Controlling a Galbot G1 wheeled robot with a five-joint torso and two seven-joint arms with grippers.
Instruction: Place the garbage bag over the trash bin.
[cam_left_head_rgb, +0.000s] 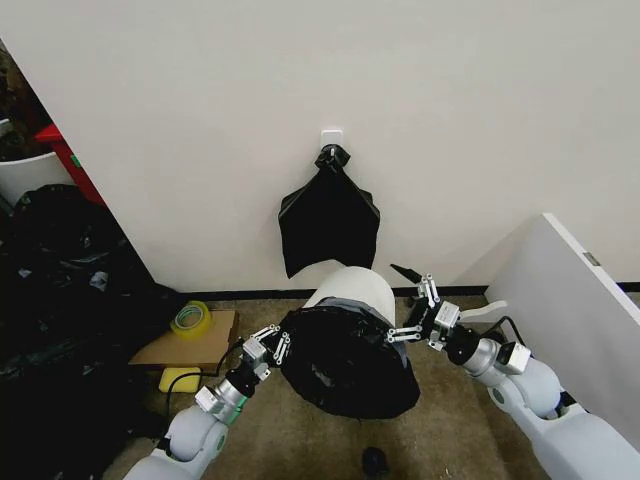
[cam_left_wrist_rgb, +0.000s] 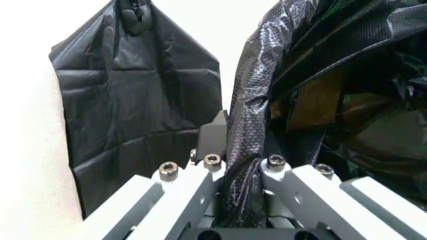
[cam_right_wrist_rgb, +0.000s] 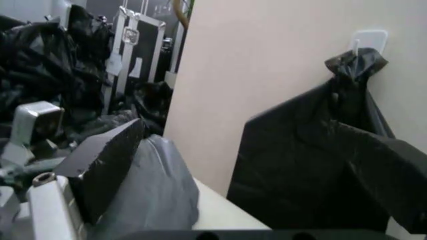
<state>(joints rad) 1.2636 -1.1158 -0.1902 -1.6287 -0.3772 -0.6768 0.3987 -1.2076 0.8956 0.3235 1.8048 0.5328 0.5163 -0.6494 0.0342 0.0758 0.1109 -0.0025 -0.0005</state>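
The off-white trash bin (cam_left_head_rgb: 356, 286) stands by the wall, tipped toward me. A black garbage bag (cam_left_head_rgb: 350, 360) covers its mouth and hangs down its front. My left gripper (cam_left_head_rgb: 272, 343) is at the bag's left edge, and in the left wrist view it (cam_left_wrist_rgb: 237, 170) is shut on a bunched fold of the bag (cam_left_wrist_rgb: 247, 150). At the bag's right edge my right gripper (cam_left_head_rgb: 402, 303) has its fingers spread apart. Its black finger pad (cam_right_wrist_rgb: 100, 162) rests against the bag film (cam_right_wrist_rgb: 157, 192) over the bin's wall (cam_right_wrist_rgb: 220, 212).
A second black bag (cam_left_head_rgb: 328, 220) hangs from a white wall hook (cam_left_head_rgb: 332, 136) just behind the bin. Cardboard with a tape roll (cam_left_head_rgb: 190, 317) and a yellow sponge (cam_left_head_rgb: 178, 380) lie at left, near a dark pile (cam_left_head_rgb: 60, 300). A white panel (cam_left_head_rgb: 580, 290) stands at right.
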